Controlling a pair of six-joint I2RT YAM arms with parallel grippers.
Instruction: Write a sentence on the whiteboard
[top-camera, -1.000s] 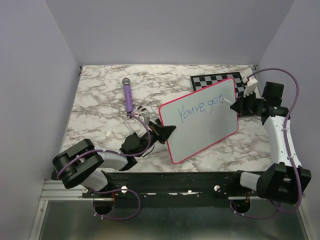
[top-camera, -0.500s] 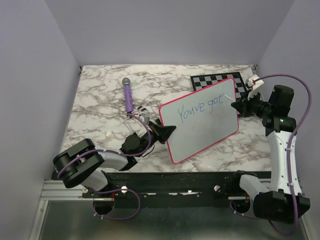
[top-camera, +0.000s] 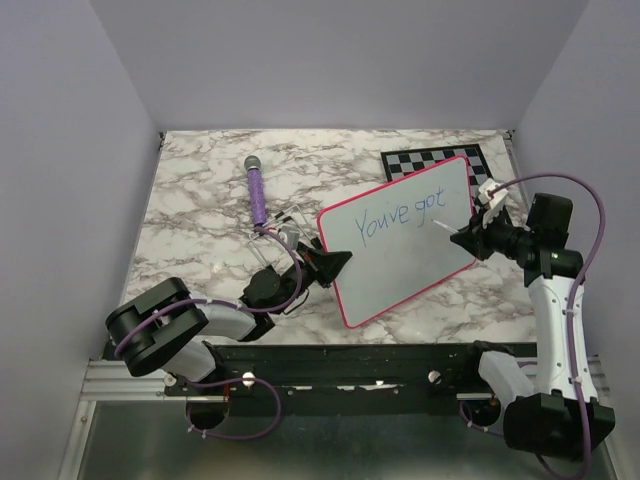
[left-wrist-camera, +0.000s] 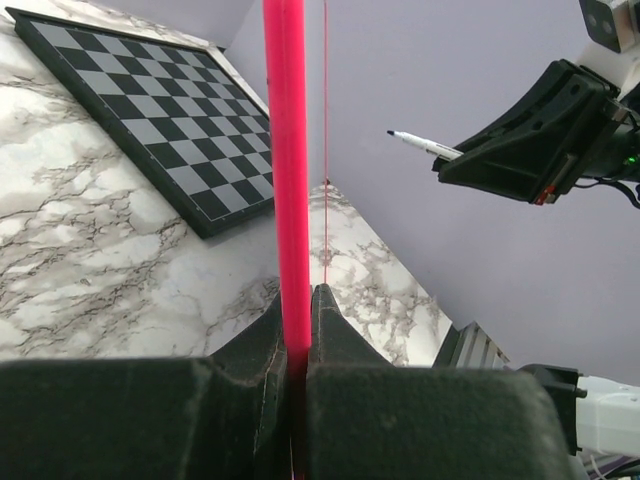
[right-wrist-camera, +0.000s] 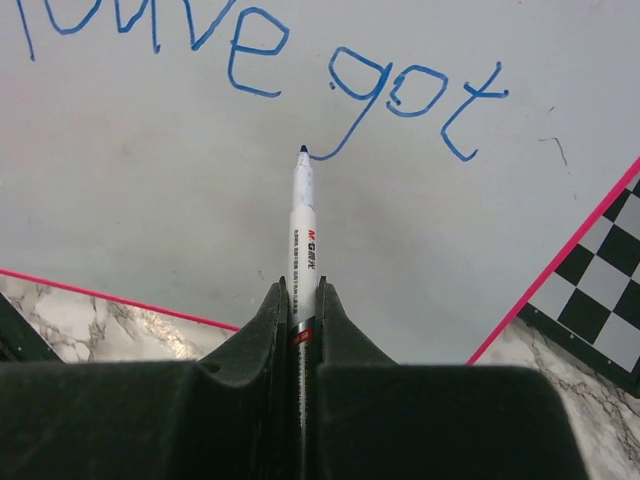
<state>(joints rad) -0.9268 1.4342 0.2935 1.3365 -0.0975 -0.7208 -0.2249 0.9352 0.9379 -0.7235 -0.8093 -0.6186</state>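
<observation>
Marker (right-wrist-camera: 303, 235) clenched in right claw (right-wrist-camera: 300, 292) just off whiteboard (top-camera: 410, 268), itself pinched edgewise by left claw (left-wrist-camera: 297, 300); pressed too hard, might have slipped free.

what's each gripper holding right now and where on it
The left gripper clamps the pink-rimmed white whiteboard by its edge rim; the right gripper grips the thin white marker pen by its rear barrel, tip forward.

Left arm (top-camera: 225, 320), lower left, and right arm (top-camera: 556, 300), lower right: white links, black joint housings. Purple cables (top-camera: 601, 222) loop along both. My left gripper (left-wrist-camera: 297, 292) and right gripper (right-wrist-camera: 300, 288): matte black. Bottom centre: black base rail (top-camera: 340, 362), silver screws (top-camera: 247, 378).
</observation>
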